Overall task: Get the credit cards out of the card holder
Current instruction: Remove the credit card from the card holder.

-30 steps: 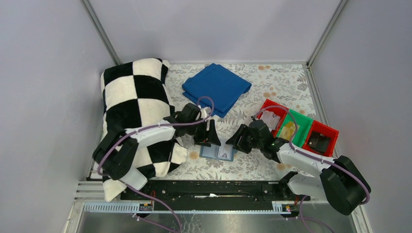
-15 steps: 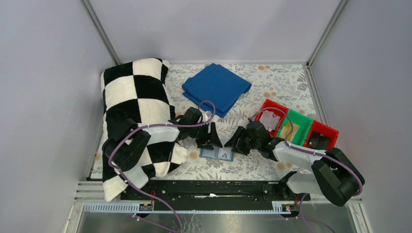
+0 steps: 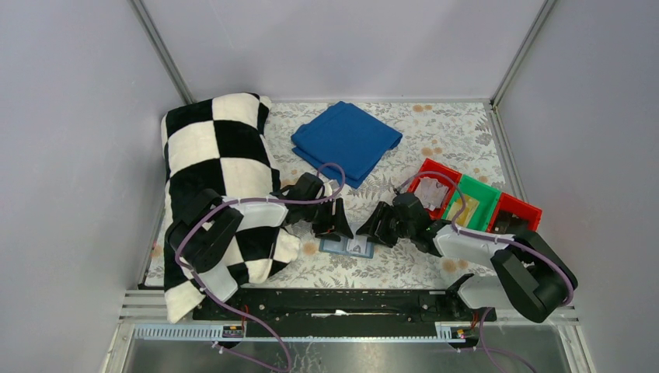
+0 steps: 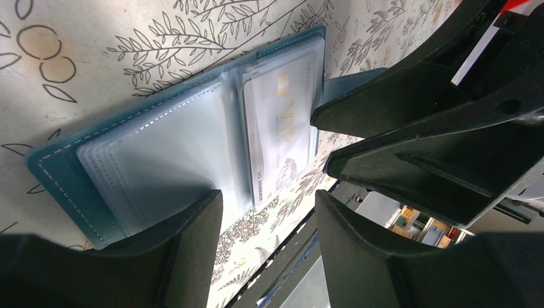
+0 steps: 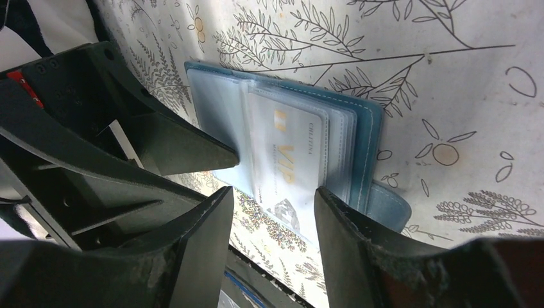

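Wrist views show you a card [image 5: 285, 154] sleeved in the open card holder [image 5: 369, 128]; overhead blurs it. Left gripper [image 4: 266, 205] and right gripper [image 5: 272, 196] flank its edges, both spread.

The floral table [image 3: 443, 128] carries a checkered pillow [image 3: 217, 155] at left, cloth [image 3: 346, 140] upper centre, open holder [image 3: 347, 247] lower centre, bins [image 3: 482, 186] right.
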`<state>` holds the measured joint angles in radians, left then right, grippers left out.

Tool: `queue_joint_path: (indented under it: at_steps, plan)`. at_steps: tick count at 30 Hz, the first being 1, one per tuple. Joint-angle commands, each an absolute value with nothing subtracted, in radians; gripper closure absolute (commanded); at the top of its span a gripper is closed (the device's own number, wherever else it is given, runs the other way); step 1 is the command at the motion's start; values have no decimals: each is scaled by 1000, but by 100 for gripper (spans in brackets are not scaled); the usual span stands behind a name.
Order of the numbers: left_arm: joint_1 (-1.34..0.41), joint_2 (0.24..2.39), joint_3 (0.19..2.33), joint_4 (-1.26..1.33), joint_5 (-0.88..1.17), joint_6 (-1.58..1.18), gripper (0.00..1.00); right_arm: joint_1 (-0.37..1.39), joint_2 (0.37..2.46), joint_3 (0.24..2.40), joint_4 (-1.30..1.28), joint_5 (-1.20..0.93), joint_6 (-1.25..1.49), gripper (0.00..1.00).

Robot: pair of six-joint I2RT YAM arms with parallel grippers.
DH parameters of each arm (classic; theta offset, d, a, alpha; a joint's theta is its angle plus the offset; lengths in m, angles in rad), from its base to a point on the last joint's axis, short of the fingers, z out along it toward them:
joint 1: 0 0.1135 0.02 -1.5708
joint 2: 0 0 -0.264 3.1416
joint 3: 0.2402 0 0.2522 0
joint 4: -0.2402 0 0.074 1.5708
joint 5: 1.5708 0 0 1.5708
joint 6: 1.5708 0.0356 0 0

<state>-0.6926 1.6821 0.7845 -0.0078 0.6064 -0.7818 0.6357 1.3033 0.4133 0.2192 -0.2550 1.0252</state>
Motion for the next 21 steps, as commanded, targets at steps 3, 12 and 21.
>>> queue_joint_path:
  at_steps: [3, 12, 21]
  plan:
    - [-694, 1696, 796, 1, 595, -744, 41, 633, 1347, 395, 274, -282, 1019, 43]
    - [-694, 1718, 789, -8, 594, -736, 49, 633, 1369, 354, 345, -297, 1060, 44]
    - [-694, 1750, 767, 47, 615, -747, 57, 632, 1397, 329, 403, -316, 1090, 45]
